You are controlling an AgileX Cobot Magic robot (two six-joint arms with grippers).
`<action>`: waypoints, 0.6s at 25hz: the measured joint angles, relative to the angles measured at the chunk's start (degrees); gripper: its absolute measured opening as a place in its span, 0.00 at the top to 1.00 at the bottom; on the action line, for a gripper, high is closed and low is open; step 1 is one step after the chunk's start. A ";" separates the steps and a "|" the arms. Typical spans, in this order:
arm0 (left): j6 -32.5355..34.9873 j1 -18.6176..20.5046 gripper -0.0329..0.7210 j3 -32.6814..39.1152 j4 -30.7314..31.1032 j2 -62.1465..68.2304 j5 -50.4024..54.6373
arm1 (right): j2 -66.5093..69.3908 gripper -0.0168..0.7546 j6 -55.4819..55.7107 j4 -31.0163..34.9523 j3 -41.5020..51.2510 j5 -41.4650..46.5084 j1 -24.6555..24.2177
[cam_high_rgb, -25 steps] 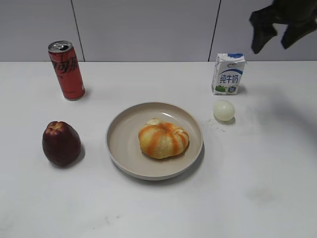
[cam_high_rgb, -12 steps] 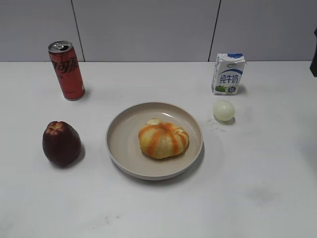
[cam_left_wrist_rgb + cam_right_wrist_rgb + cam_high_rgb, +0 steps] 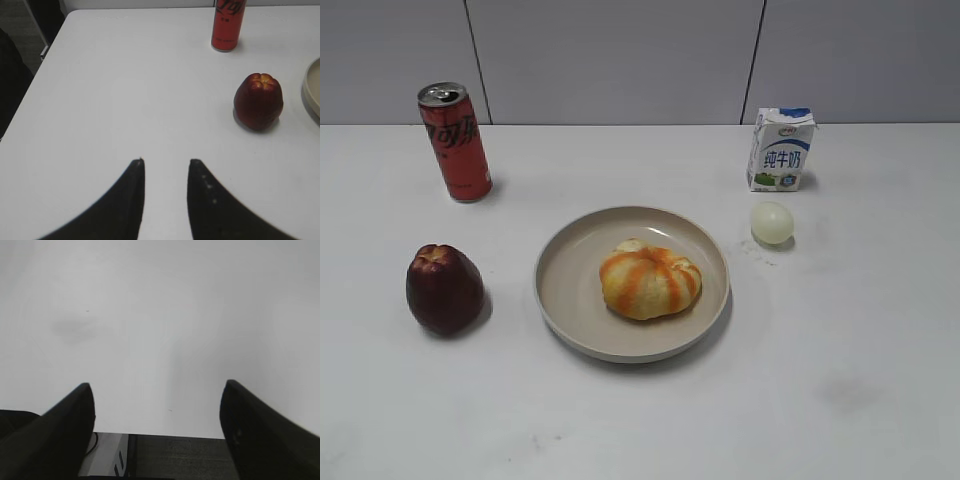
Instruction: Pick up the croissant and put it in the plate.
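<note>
The croissant (image 3: 650,282), orange and pale yellow striped, lies inside the beige plate (image 3: 565,275) at the middle of the table. No gripper shows in the exterior view. The plate's rim (image 3: 312,92) just shows at the right edge of the left wrist view. My left gripper (image 3: 166,161) is open and empty over bare table, left of the dark red fruit. My right gripper (image 3: 157,385) is wide open and empty above the table's edge, with only white table ahead of it.
A red soda can (image 3: 454,141) stands at the back left and also shows in the left wrist view (image 3: 227,22). A dark red apple-like fruit (image 3: 443,289) sits left of the plate and also shows in the left wrist view (image 3: 258,101). A milk carton (image 3: 781,149) and a pale egg (image 3: 772,222) stand at the back right.
The right arm, seen at the upper right a second ago, has withdrawn rightward out of the exterior view. The croissant and plate have not moved.
</note>
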 joint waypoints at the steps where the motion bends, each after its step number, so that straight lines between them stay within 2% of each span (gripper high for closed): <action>1: 0.00 0.00 0.65 0.00 0.00 0.00 0.00 | -1.98 0.22 0.00 0.00 2.29 -0.77 0.00; 11: 0.00 0.00 0.65 0.00 0.00 0.00 0.00 | -22.44 0.22 0.00 0.00 20.33 -3.57 0.00; 15: 0.00 0.00 0.65 0.00 0.00 0.00 0.00 | -31.72 0.22 0.00 -0.14 22.60 -3.91 0.00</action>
